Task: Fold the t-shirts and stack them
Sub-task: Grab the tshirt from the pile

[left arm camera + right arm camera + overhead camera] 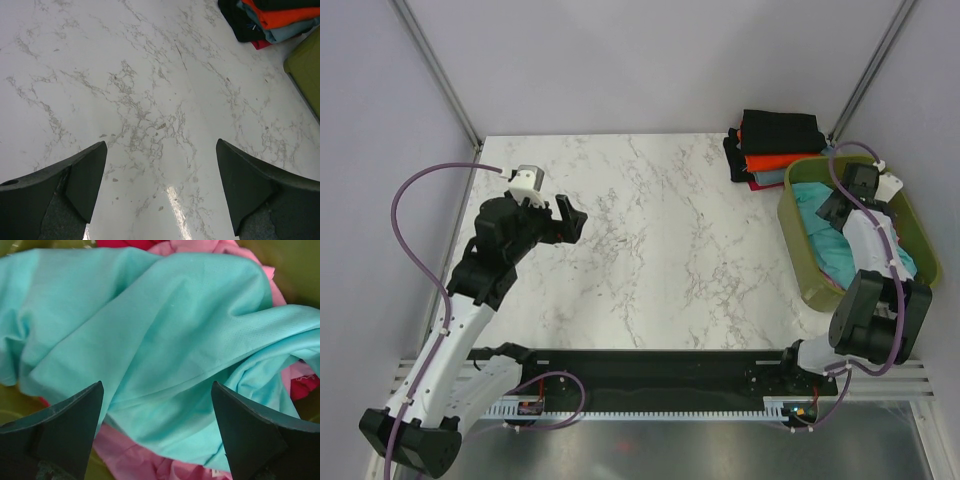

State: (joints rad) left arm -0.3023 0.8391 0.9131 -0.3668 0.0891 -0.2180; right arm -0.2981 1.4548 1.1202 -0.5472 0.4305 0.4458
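A crumpled teal t-shirt (150, 335) lies on top of pink (135, 455) and red cloth inside the olive-green tub (798, 262); it also shows in the top view (820, 235). My right gripper (157, 410) hangs open just above the teal shirt, holding nothing; in the top view it sits over the tub (840, 205). A stack of folded t-shirts (775, 148), black over orange over red, lies at the table's far right corner and shows in the left wrist view (272, 20). My left gripper (160, 175) is open and empty above bare marble at the left (565, 218).
The tub stands at the table's right edge, beside the folded stack. The white marble table (660, 250) has grey walls behind and at both sides. A black rail runs along the near edge (660, 362).
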